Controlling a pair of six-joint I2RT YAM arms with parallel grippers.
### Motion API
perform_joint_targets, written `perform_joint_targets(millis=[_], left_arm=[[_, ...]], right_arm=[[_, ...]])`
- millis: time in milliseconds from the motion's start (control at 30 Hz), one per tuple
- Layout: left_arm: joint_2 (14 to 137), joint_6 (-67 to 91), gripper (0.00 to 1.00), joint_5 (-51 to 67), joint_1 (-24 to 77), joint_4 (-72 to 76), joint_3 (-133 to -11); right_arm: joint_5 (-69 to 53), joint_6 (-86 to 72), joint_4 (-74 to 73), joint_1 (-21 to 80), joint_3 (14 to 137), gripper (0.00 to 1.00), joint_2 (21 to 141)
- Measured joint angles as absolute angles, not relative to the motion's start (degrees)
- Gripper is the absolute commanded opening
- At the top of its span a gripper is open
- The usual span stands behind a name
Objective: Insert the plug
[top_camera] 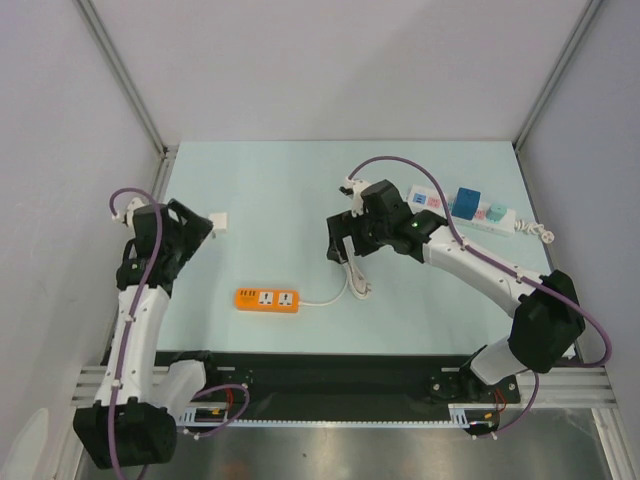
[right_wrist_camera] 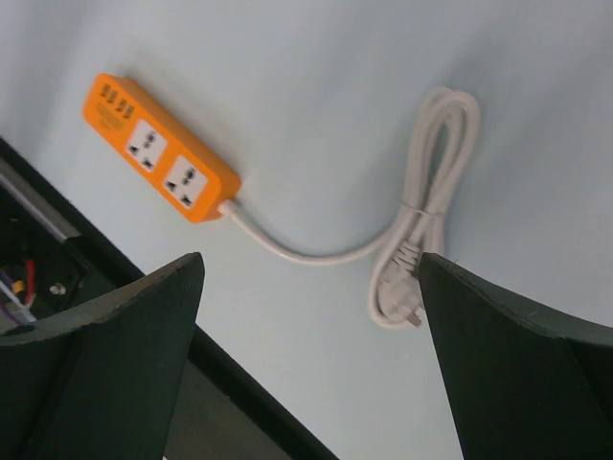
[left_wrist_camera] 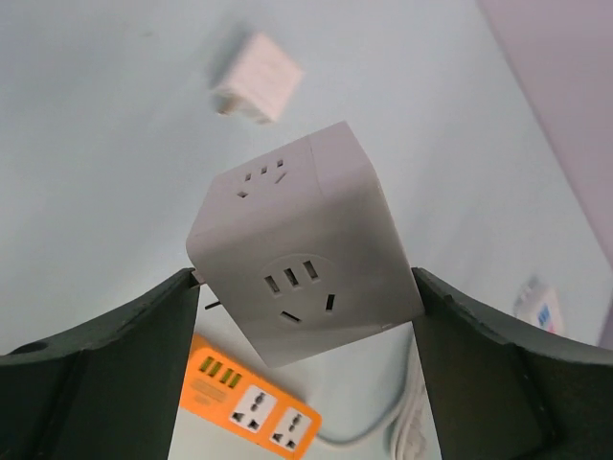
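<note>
Left claw is clenched on a white socket cube, held tilted above the orange strip. Right claw is released and empty, over the coiled cord. The blue plug sits on the white power strip at far right, well apart from both claws. Judgement: the right arm is nearer. Take the plug by its flat sides, keep it square, press straight down.

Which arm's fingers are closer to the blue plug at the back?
Right. The right fingers hang well to the left of the blue plug, above the coiled cord; the left fingers are far off at the left table edge.
</note>
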State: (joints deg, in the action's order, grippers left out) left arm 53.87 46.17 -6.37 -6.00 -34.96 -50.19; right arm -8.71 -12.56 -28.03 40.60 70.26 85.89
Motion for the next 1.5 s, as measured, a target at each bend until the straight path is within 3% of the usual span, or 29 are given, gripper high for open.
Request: perform_joint_targets(millis=[333, 700, 1067, 1500], left_arm=[[51.86, 42.72, 0.0, 12.58, 7.25, -23.51, -49.93], [50.5, 39.86, 0.0, 33.61, 12.36, -7.44, -44.29], [53.25, 47.48, 0.0, 55.33, 16.8, 12.67, -41.5], [56.64, 56.95, 0.0, 59.37, 28.4, 24.1, -46.09]], right_arm=[[-22.26, -19.11, -5.48, 43.11, 60.66, 1.0, 83.53], [-23.94, -22.02, 14.66, 43.86, 50.83, 1.0, 74.65], [-31.88, -6.63, 33.69, 44.01, 29.47, 1.0, 55.66], [-36.38, 7.27, 40.6, 43.27, 35.83, 1.0, 56.14]])
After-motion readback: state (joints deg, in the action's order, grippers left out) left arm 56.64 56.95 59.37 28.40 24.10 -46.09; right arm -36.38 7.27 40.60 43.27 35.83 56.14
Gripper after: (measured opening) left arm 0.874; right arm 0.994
